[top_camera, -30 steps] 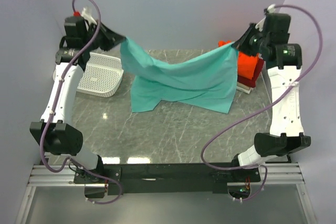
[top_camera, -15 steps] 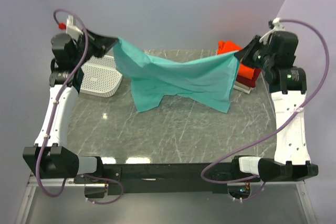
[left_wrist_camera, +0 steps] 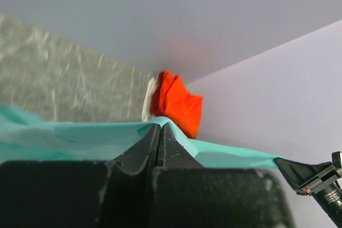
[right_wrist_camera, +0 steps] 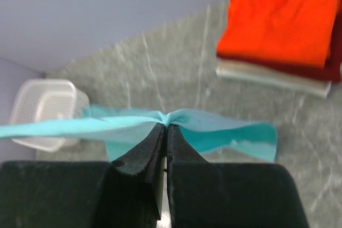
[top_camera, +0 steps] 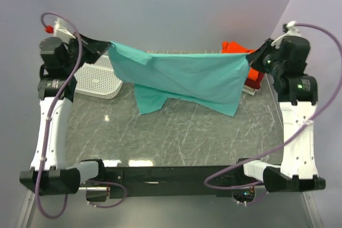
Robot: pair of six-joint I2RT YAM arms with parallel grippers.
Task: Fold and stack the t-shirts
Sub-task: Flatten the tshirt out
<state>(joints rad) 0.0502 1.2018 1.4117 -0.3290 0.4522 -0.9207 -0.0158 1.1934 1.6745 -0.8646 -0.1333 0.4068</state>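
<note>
Top external: taut teal t-shirt [top_camera: 184, 76]

Folded stack [top_camera: 232, 46] — mostly hidden behind the teal t-shirt [top_camera: 187, 76] and the right hand [top_camera: 248, 57]

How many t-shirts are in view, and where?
4. A teal shirt hangs stretched between the left gripper and right gripper. Three lie folded in a stack at far right: orange-red on top, dark red, cream lowest. More may be hidden.

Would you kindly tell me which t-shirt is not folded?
The teal t-shirt: it hangs spread between the left gripper and the right gripper, while the orange-red, dark red and cream shirts lie folded in one stack.
</note>
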